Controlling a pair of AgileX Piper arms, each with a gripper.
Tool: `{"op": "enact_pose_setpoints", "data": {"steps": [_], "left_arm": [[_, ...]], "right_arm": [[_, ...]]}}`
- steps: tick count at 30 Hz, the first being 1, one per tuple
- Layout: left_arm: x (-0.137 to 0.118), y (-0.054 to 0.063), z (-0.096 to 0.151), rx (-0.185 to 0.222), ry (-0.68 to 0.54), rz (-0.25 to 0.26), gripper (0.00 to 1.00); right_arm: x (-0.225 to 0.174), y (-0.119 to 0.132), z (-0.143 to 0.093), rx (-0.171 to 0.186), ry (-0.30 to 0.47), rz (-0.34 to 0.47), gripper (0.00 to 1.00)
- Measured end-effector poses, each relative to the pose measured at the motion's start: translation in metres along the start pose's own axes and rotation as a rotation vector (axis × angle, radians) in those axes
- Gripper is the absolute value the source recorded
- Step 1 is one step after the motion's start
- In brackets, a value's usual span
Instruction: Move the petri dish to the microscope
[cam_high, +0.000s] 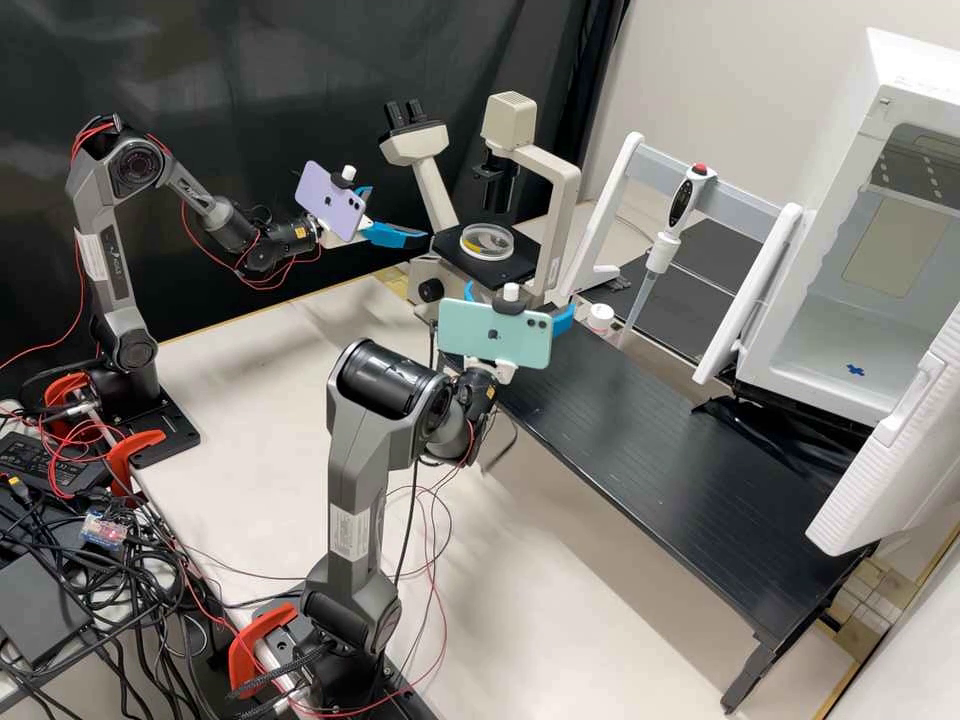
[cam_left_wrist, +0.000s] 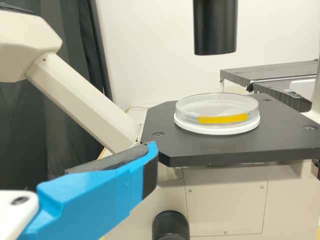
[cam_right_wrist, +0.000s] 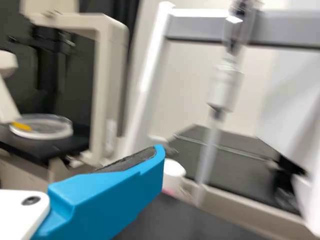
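One petri dish (cam_high: 487, 242) is carried by the one black stage (cam_high: 500, 270) of one microscope (cam_high: 566, 190). Two arms (cam_high: 357, 460), two grippers (cam_high: 520, 298) and two phones (cam_high: 495, 333) are counted. Also counted are one pipette (cam_high: 663, 250), one white-and-grey stand (cam_high: 742, 194), one small white container (cam_high: 600, 316) and one white cabinet (cam_high: 835, 160).

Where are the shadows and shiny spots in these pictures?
High view: soft shadows spread over the pale bench, and the black table has a faint sheen; left wrist view: the clear dish catches pale highlights along its rim; right wrist view: a bright glint shows near the top of the pipette.
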Motion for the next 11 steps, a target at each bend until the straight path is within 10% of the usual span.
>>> {"op": "enact_pose_setpoints", "data": {"steps": [11], "left_arm": [[0.000, 0.000, 0.000, 0.000, 0.000, 0.000, 1.00]], "right_arm": [[-0.038, 0.018, 0.046, 0.072, -0.307, 0.154, 1.00]]}}
